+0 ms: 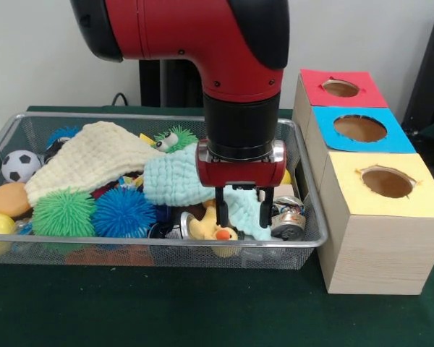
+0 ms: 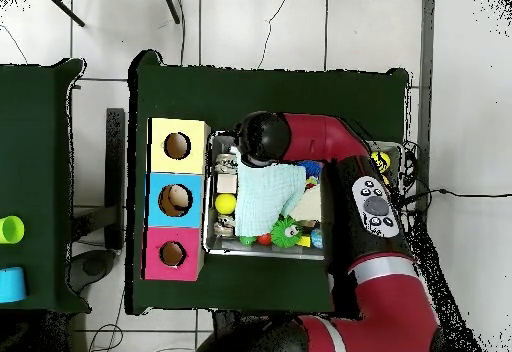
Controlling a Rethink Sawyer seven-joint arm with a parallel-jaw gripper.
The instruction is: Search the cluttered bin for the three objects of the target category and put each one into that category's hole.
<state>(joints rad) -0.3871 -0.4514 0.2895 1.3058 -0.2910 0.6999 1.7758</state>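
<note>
Green cloth covered the counter (image 1: pixel 166 311), and on it, across the lower left of the front view, stood a wire mesh bin (image 1: pixel 7 137) heaped with toys. At the right of the frame sat a wooden box (image 1: pixel 376 253) with 3 holes in a row, faced red (image 1: pixel 341 88), blue (image 1: pixel 359 128) and yellow (image 1: pixel 387 182); it stood just beside the bin, probably to keep each drop short.

Which category was the target could not be told, so the task's objects remained unidentified somewhere in the clutter. The tool (image 1: pixel 241 206) hung low in the bin's right end, its 2 dark fingers (image 1: pixel 221 206) set wide apart and pointing straight down. They straddled a fold of the pale blue cloth (image 1: pixel 170 181) but were not pinching it.

A yellow rubber duck (image 1: pixel 213 228) lay just beside the fingertips, long axis roughly across the frame, beak toward the lower right. A cream cloth (image 1: pixel 87 159) lay behind the spiky balls at the left, likely hiding more beneath.
</note>
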